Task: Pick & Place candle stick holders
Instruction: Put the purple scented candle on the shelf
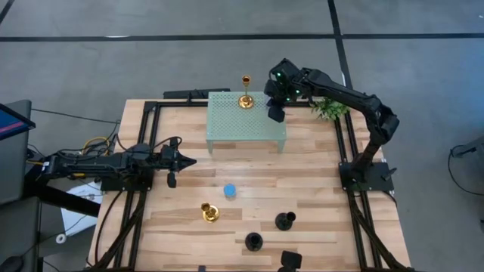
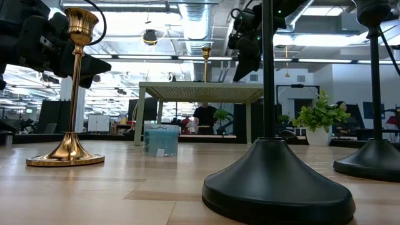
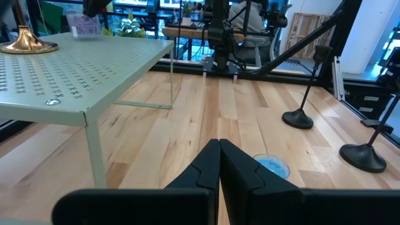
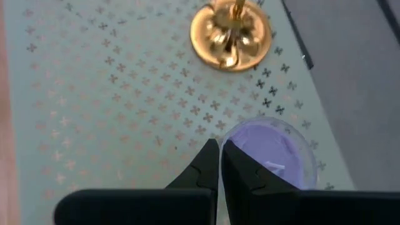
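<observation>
My right gripper [image 1: 276, 113] is shut over the pale green perforated stand [image 1: 227, 125], just above a squat purple cylinder [image 4: 275, 153] that stands on the stand's top and also shows in the left wrist view [image 3: 84, 25]. A gold holder [image 1: 246, 100] stands on its round base on the stand. On the table stand a blue cylinder [image 1: 229, 190], a second gold holder [image 1: 209, 214] and two black holders [image 1: 284, 221] [image 1: 253, 241]. My left gripper [image 1: 181, 160] is shut and empty, well above the table's left side. My right gripper's shut fingertips [image 4: 215, 153] point down beside the purple cylinder's rim [image 4: 234, 140]; I cannot tell whether they touch it. The cylinder stands upright on the stand's top.
A small green plant [image 1: 329, 109] stands at the table's far right, beside the stand. A black object [image 1: 290, 261] sits at the near edge. Black frame rails [image 1: 144, 136] run along the table's sides. Bare wood [image 1: 302, 174] lies between the stand and the holders.
</observation>
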